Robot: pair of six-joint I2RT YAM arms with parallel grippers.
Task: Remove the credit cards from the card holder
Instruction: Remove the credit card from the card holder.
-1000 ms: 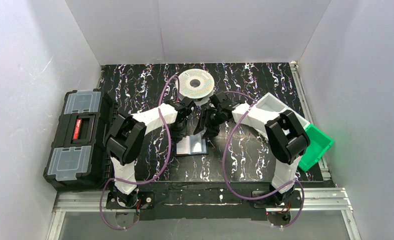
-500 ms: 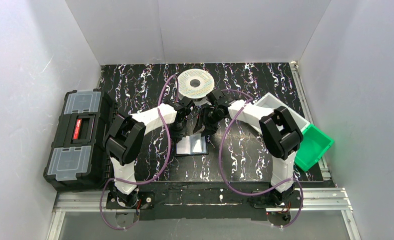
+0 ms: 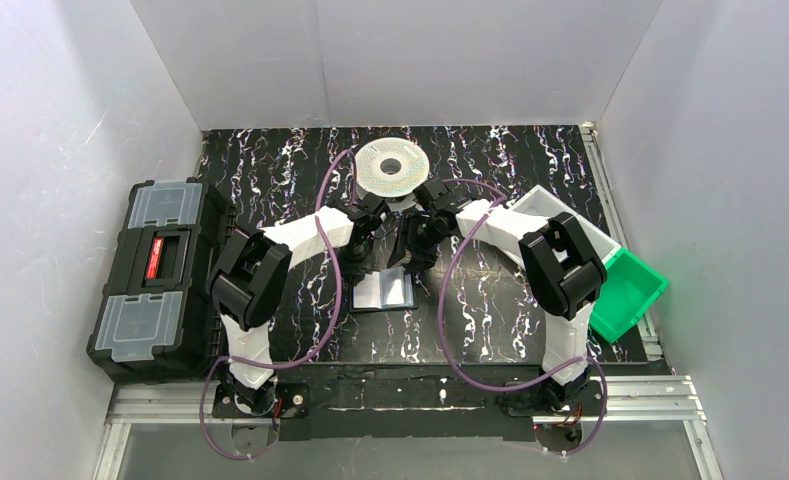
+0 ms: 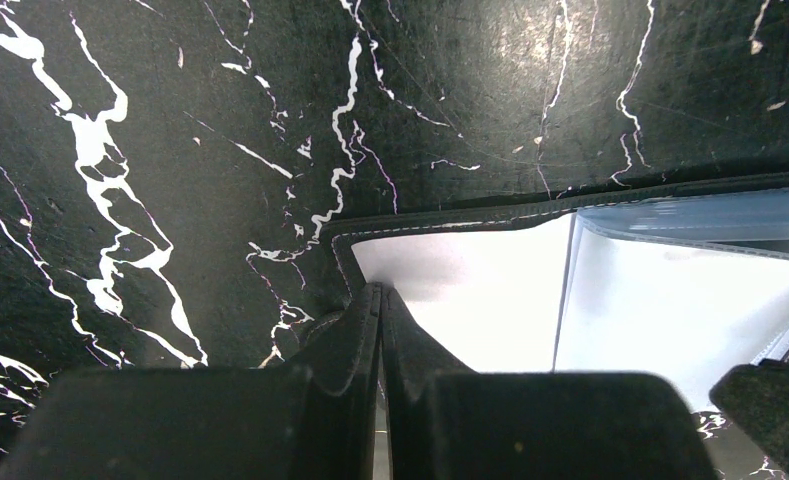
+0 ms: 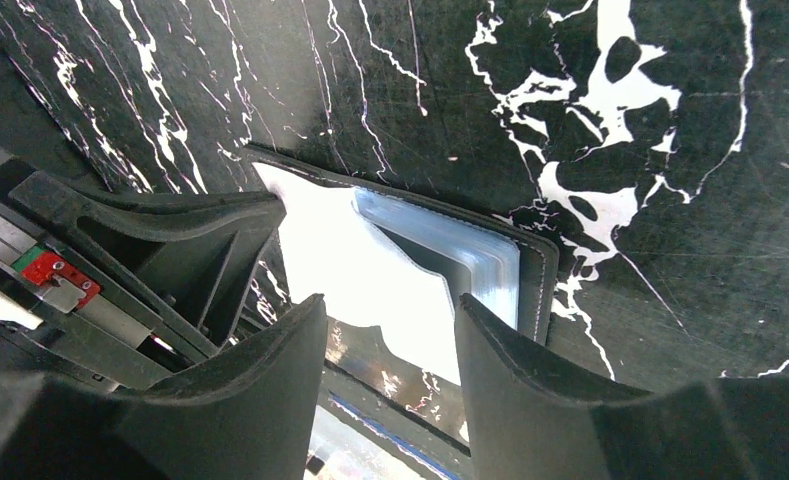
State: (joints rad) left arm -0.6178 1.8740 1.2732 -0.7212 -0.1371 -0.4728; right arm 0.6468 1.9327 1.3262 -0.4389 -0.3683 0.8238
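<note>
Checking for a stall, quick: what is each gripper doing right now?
Left gripper: closed, tips at the edge of the card holder; a grip cannot be told.
Right gripper: open over the card holder, holding nothing.

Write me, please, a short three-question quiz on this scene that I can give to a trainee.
1. True or false: the left gripper is shut, with its tips at the edge of the card holder.
2. The card holder is: A) folded shut; B) lying open on the table; C) lifted into the air.
3. Which gripper has its jaws apart over the card holder?

Key: 1 true; 2 B; 3 the right gripper.
</note>
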